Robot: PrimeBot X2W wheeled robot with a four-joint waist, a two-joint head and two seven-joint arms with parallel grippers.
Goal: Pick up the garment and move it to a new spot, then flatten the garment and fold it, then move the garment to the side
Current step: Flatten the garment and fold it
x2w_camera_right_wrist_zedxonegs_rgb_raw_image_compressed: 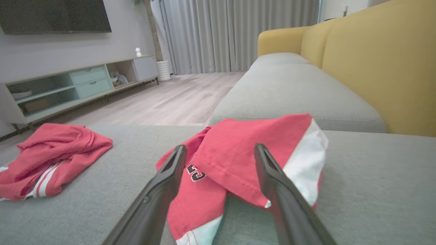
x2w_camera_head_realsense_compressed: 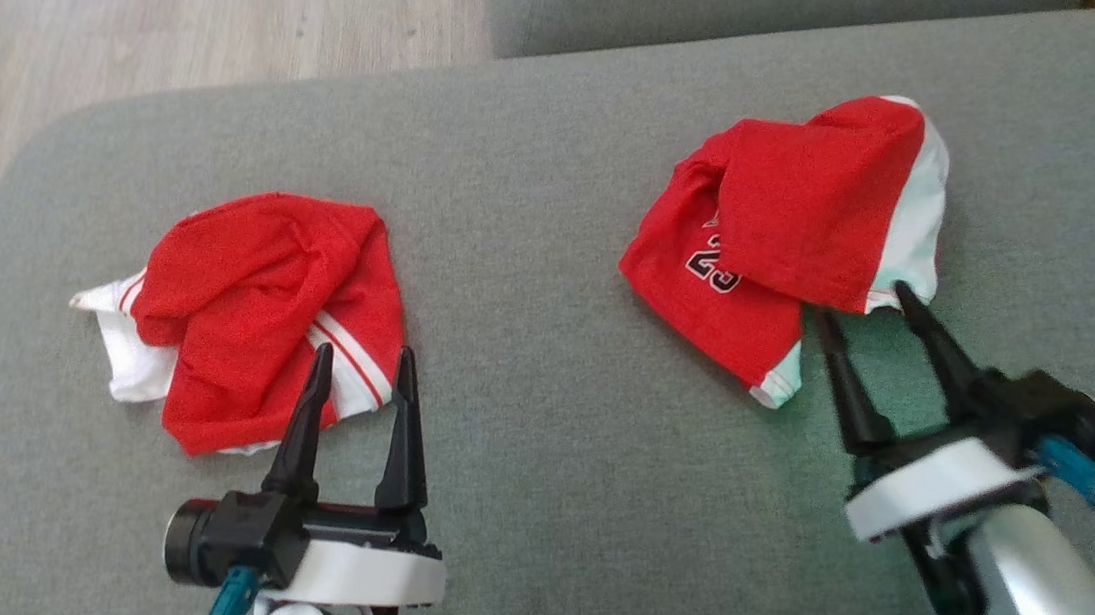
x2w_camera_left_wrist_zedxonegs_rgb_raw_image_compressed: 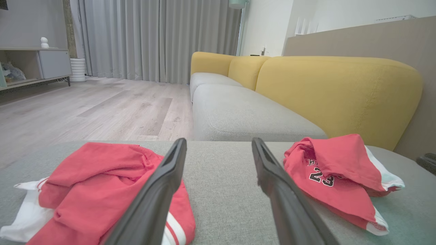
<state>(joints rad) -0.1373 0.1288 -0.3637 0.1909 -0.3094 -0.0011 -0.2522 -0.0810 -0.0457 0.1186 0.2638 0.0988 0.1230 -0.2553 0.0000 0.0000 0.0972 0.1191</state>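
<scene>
Looking down at two crumpled red-and-white garments lying well apart on a grey cushion (x2w_camera_head_realsense_compressed: 539,429). Finding the left garment (x2w_camera_head_realsense_compressed: 255,295) bunched toward the cushion's left end, with white cloth and stripes showing along its left and near edges. Finding the right garment (x2w_camera_head_realsense_compressed: 798,193) toward the right end, a red flap folded over it and part of a black-and-white number (x2w_camera_head_realsense_compressed: 713,269) peeking out beneath. Holding the left gripper (x2w_camera_head_realsense_compressed: 363,353) spread wide and grasping nothing, both tips overlapping the near right edge of the left garment; not being able to tell whether touching the cloth. Holding the right gripper (x2w_camera_head_realsense_compressed: 860,299) likewise released and empty, tips reaching the near edge of the right garment, straddling the flap's lowest corner. Glimpsing beyond the cushion another grey seat (x2w_camera_left_wrist_zedxonegs_rgb_raw_image_compressed: 245,115), a yellow backrest (x2w_camera_left_wrist_zedxonegs_rgb_raw_image_compressed: 340,92) and a pale wooden floor (x2w_camera_left_wrist_zedxonegs_rgb_raw_image_compressed: 95,109).
</scene>
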